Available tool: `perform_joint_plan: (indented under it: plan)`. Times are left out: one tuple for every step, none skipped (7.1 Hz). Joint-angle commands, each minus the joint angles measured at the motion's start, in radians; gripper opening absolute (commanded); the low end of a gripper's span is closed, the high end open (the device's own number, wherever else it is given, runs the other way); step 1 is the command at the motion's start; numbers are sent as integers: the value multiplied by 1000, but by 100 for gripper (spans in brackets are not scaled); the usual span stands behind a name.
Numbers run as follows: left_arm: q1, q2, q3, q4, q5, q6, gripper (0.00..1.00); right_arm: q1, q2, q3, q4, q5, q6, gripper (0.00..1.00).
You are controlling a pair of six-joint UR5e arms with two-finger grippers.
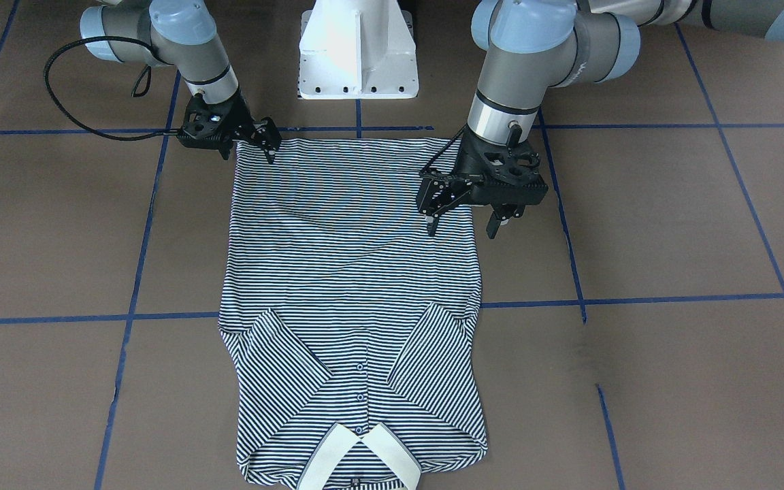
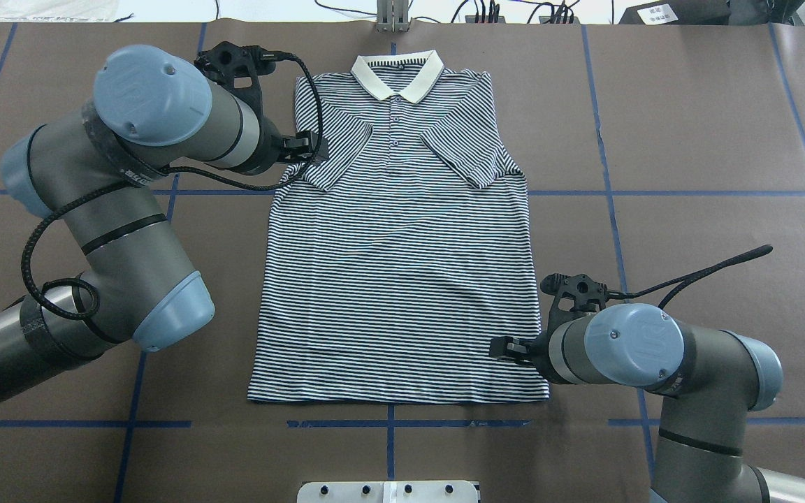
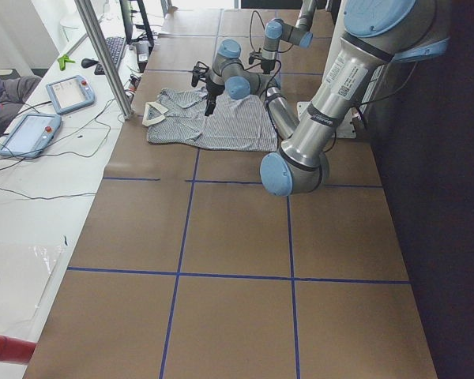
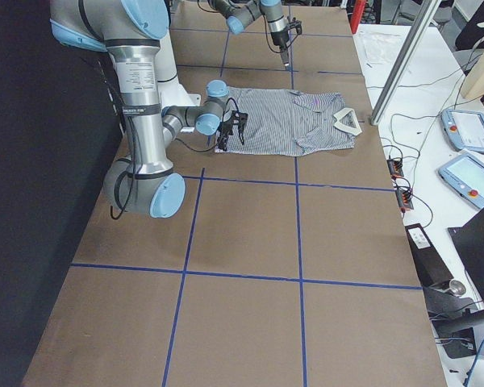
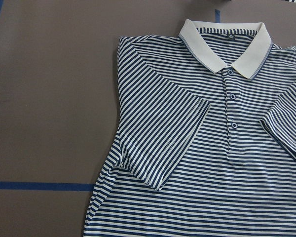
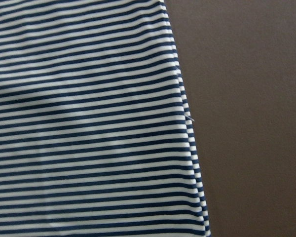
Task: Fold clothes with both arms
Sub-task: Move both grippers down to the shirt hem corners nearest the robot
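The left gripper (image 1: 462,228) hangs high above the polo shirt (image 2: 395,279), over the edge on its own side. Its jaws are spread wide and hold nothing, and its wrist view takes in the collar (image 5: 226,47) and the turned-in sleeve (image 5: 167,133) from well up. Its cable (image 2: 308,84) loops over that shoulder of the shirt. The shirt lies flat, buttons up, in the middle of the brown surface (image 2: 689,126), with the collar on the far side from the robot and the hem (image 2: 395,397) nearest it. Both short sleeves are folded in across the chest. The right gripper (image 1: 271,151) sits low at the hem corner on its side, right at the cloth's edge. Its jaws are spread wide, and no cloth looks lifted there. The step in hand looks like taking the hem to carry it up toward the collar. To do it well, I judge the left gripper should drop to its own hem corner to match the right. Each should pinch both layers just inside the side edge, then both should rise and travel at one pace, so the hem stays straight and the tucked sleeves are not dragged open. The hanging cable may brush the sleeve and disturb its fold. Blue tape lines (image 2: 689,193) cross the surface, the white pedestal base (image 1: 358,51) stands just beyond the hem, and tablets (image 4: 468,133) lie on a white side surface well apart.
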Motion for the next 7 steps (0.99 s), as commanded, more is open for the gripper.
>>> perform_joint_plan:
  plan:
    - [-1, 0, -7, 1, 1, -1, 100, -16, -24, 0, -11, -7, 7, 99]
    - [-1, -3, -7, -1, 1, -1, 100, -16, -33, 0, -14, -7, 7, 95]
    - [1, -3, -7, 1, 1, -1, 100, -16, -33, -2, -14, -6, 7, 88]
    - [-1, -1, -11, 1, 1, -1, 100, -17, -33, 1, -15, -4, 7, 74]
    - [-1, 2, -13, 1, 1, -1, 100, -17, -32, 1, -16, -1, 7, 53]
    - [-1, 5, -13, 1, 1, -1, 100, -17, -32, 3, -16, 0, 7, 32]
    - [-1, 8, -13, 1, 1, -1, 100, -17, -32, 4, -23, 3, 7, 19]
